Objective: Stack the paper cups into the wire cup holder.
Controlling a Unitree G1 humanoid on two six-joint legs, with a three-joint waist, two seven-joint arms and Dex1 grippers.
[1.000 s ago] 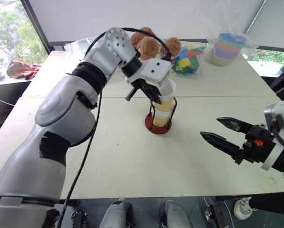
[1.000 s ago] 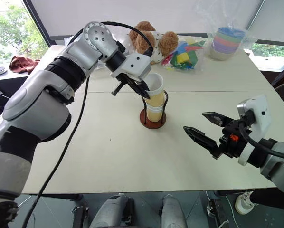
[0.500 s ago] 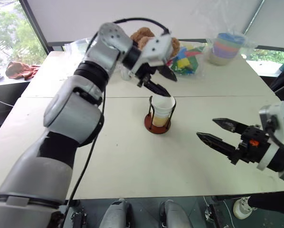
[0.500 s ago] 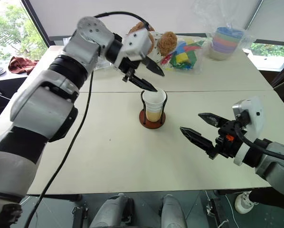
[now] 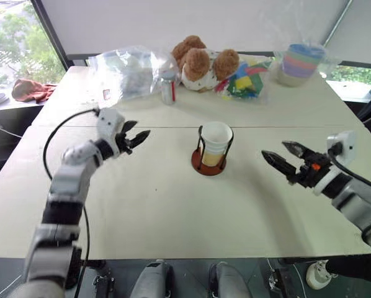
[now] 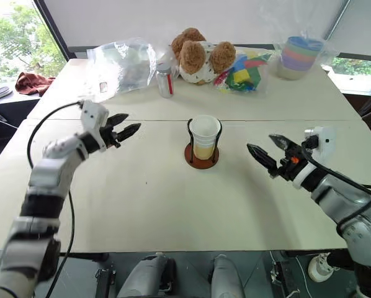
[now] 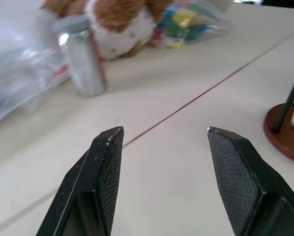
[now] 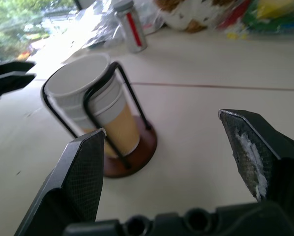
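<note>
Both claws gape empty over the smooth beige table: the left gripper and the right gripper, each with 2 black cross-hatched fingers. Between them, tapered paper cups sit nested inside the thin-wired wire cup holder. Beyond stands a silver can.

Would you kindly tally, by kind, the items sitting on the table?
Wire cup holder: 1
Nested paper cup stack: 1
Silver can: 1
Brown plush toy: 1
Plastic-wrapped bundles: 3
Total: 7
</note>
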